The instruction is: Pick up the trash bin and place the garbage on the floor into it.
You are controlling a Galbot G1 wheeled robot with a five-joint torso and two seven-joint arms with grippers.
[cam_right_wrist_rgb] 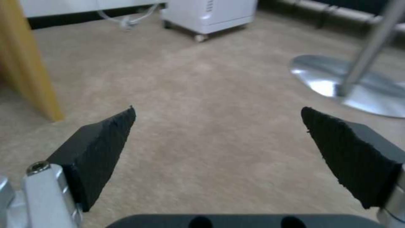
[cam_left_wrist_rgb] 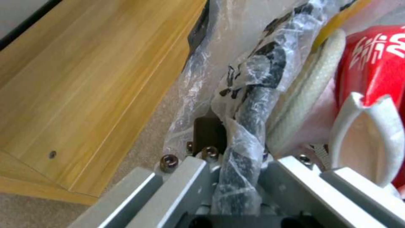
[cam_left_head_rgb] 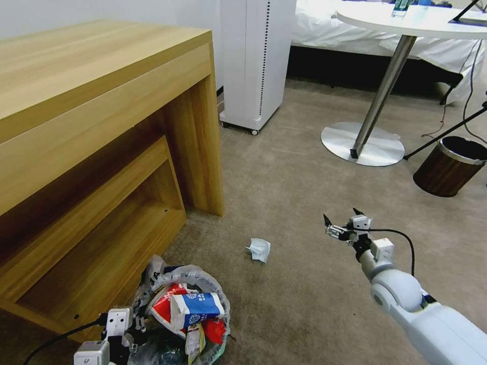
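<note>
Currently: bin gripped, 1 paper scrap on the carpet

Down at your lower left, the left claw (cam_left_head_rgb: 123, 338) is clenched on the rim of the trash bin (cam_left_head_rgb: 203, 284). In the left wrist view you can see the bag-wrapped rim (cam_left_wrist_rgb: 249, 126) running between the 2 metal fingers (cam_left_wrist_rgb: 190, 177), pinched there along with the crinkled clear liner. The bin sits just beside the open lower shelf of the wooden desk (cam_left_head_rgb: 101, 126), and it is packed: a red wrapper (cam_left_head_rgb: 165, 309), a blue-white carton (cam_left_head_rgb: 195, 306) lying across the top, and a white slipper (cam_left_wrist_rgb: 312, 88) pressed against the inside of the rim.

You have 1 piece of garbage outside the bin: a crumpled white paper (cam_left_head_rgb: 259, 249) lying on the beige floor (cam_left_head_rgb: 284, 177), near the bin and in front of the desk's leg.

Your right claw (cam_left_head_rgb: 342, 220) hangs above the carpet to the right of that paper, well apart from it, released, with its 2 black pads (cam_right_wrist_rgb: 101, 148) spread wide and nothing between them.

Farther off stand a white wheeled unit (cam_left_head_rgb: 253, 61), a round white table (cam_left_head_rgb: 416, 23) on a chrome base, and a brown wood-grain bin (cam_left_head_rgb: 446, 167) with a metal rim.
</note>
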